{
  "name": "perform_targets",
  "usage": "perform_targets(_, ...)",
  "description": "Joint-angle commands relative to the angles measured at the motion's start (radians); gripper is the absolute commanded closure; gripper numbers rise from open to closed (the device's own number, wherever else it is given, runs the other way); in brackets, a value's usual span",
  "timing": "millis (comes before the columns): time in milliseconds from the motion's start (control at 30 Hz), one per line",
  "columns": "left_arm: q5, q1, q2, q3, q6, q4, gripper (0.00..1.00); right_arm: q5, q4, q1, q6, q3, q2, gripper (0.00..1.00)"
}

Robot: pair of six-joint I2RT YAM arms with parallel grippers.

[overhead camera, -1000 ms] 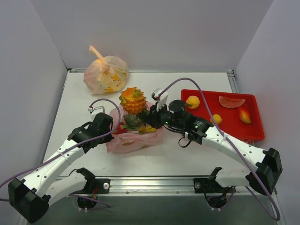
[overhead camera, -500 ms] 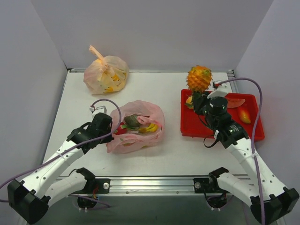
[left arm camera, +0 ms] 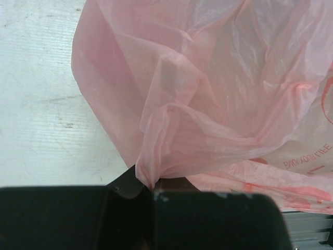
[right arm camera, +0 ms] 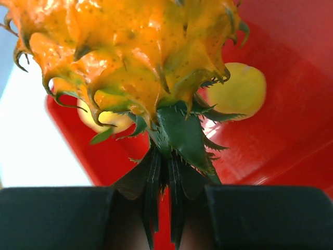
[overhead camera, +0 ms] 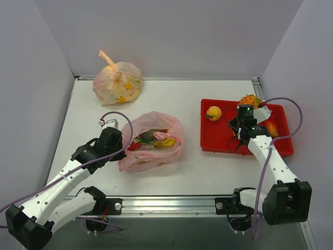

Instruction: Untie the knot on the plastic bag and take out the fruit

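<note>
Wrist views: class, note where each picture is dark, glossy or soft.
Left wrist: the plastic bag is sharp and evenly lit, the left gripper a featureless black band. Right wrist: the pineapple shows glossy highlights; the yellow fruit behind looks soft.

Right gripper (overhead camera: 245, 111) holds the pineapple (overhead camera: 250, 100) over the red tray (overhead camera: 214, 139).

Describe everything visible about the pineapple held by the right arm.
The pineapple is a glossy, plastic-looking toy: an orange-yellow body of curled, green-tipped spikes and a dark green leafy crown. The right arm's fingers are shut on the crown, body pointing away. It is over the far side of the red tray, near yellow fruit; contact with the tray is unclear.
</note>
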Motion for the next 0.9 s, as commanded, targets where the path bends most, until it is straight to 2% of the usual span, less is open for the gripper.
perform_targets(0,0.013,0.005,-0.025,0.01,0.011,0.018,1.0,-0.001,0.018,-0.067,0.134,0.042,0.093,0.93)
perform_targets(33,0.013,0.005,-0.025,0.007,0.009,0.016,1.0,-0.036,0.024,-0.079,0.144,0.06,0.116,0.9)
perform_targets(100,0.015,0.005,-0.029,0.004,0.009,0.016,1.0,-0.057,0.028,-0.093,0.141,0.077,0.156,0.71)
perform_targets(133,0.015,0.005,-0.029,-0.001,0.008,0.018,1.0,-0.07,0.03,-0.095,0.132,0.093,0.162,0.59)
perform_targets(167,0.016,0.005,-0.031,-0.003,0.008,0.018,1.0,-0.083,0.03,-0.093,0.104,0.1,0.161,0.37)
perform_targets(200,0.016,0.005,-0.031,-0.004,0.005,0.016,1.0,-0.093,0.028,-0.087,0.087,0.105,0.153,0.28)
perform_targets(233,0.019,0.005,-0.031,-0.004,0.003,0.018,1.0,-0.11,0.03,-0.083,0.069,0.107,0.144,0.14)
perform_targets(267,0.021,0.005,-0.032,-0.004,0.003,0.018,1.0,-0.115,0.025,-0.075,0.02,0.113,0.118,0.1)
perform_targets(367,0.016,0.005,-0.029,-0.004,0.0,0.016,1.0,-0.164,-0.005,-0.021,-0.069,0.131,0.058,0.04)
perform_targets(500,0.015,0.005,-0.025,-0.009,-0.008,0.015,1.0,-0.291,-0.013,0.123,-0.28,0.16,-0.017,0.04)
perform_targets(633,0.008,0.005,-0.023,-0.024,-0.017,0.007,1.0,-0.406,-0.013,0.317,-0.393,0.208,-0.043,0.09)
perform_targets(667,0.008,0.005,-0.022,-0.026,-0.02,0.007,1.0,-0.429,-0.012,0.409,-0.41,0.223,-0.033,0.09)
perform_targets(767,0.011,0.005,-0.017,-0.033,-0.025,0.004,1.0,-0.482,-0.008,0.534,-0.464,0.286,0.033,0.09)
perform_targets(800,0.013,0.005,-0.012,-0.033,-0.028,0.002,1.0,-0.497,-0.008,0.612,-0.476,0.303,0.055,0.09)
perform_targets(867,0.018,0.005,-0.005,-0.032,-0.029,0.002,1.0,-0.531,0.001,0.669,-0.526,0.346,0.134,0.09)
